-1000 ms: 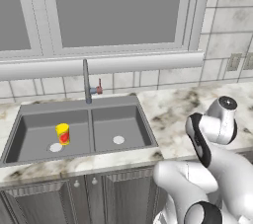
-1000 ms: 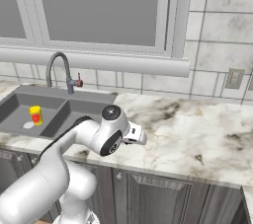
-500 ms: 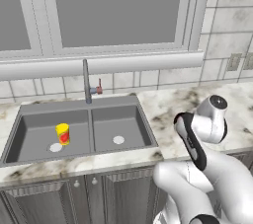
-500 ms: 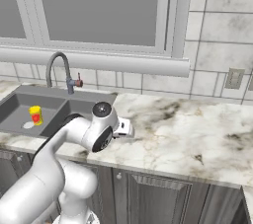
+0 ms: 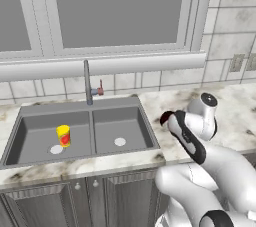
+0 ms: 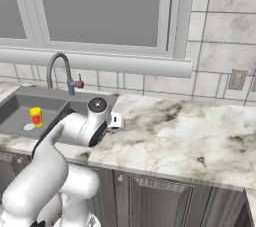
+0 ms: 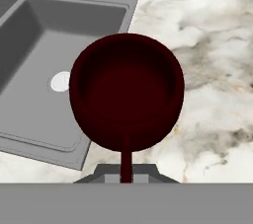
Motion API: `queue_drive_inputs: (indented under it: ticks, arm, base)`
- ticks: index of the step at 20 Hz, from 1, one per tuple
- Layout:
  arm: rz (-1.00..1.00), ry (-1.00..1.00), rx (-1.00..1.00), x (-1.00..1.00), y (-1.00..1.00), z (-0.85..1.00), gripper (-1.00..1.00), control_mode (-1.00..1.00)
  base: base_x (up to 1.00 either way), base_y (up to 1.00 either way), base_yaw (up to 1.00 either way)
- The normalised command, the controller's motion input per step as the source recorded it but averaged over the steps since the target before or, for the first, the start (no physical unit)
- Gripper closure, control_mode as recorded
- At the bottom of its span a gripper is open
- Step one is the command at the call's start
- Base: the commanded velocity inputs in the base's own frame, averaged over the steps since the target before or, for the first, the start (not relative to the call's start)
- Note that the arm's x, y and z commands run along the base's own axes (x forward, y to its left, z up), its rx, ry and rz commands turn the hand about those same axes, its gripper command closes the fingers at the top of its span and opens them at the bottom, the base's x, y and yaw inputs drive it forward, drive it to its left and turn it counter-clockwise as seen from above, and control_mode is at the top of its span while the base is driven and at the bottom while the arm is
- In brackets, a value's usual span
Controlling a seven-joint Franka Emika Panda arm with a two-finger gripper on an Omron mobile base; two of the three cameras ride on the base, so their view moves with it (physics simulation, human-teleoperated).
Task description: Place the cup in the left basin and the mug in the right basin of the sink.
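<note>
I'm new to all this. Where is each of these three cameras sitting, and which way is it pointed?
Left base view: on the base behind the arm's left, looking down at the sink with the cup; the white arm rises lower right.
Right base view: behind its right, over the counter; the arm rises lower left.
Hand view: on the hand, looking along the end effector at the mug.
Both base views share sink, cup and faucet.

Rendered domestic kitchen: marble-patterned bench (image 6: 190, 136), dark double sink (image 5: 82, 133) with arched faucet (image 6: 59, 71), grey cabinet doors (image 6: 165, 201) below, tiled wall (image 6: 220, 36), window (image 5: 120, 8) above.
</note>
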Motion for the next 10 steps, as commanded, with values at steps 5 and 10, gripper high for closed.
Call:
queue_drive_inputs:
  ticks: [5, 10]
  arm:
    - [0.07, 0.02, 0.0, 0.3, 0.57, -0.01, 1.0, -1.0]
    - [0.03, 0.02, 0.0, 0.11, 0.64, -0.02, 1.0, -1.0]
  base:
    - [0.0, 0.0, 0.0]
    - [0.0, 0.0, 0.0]
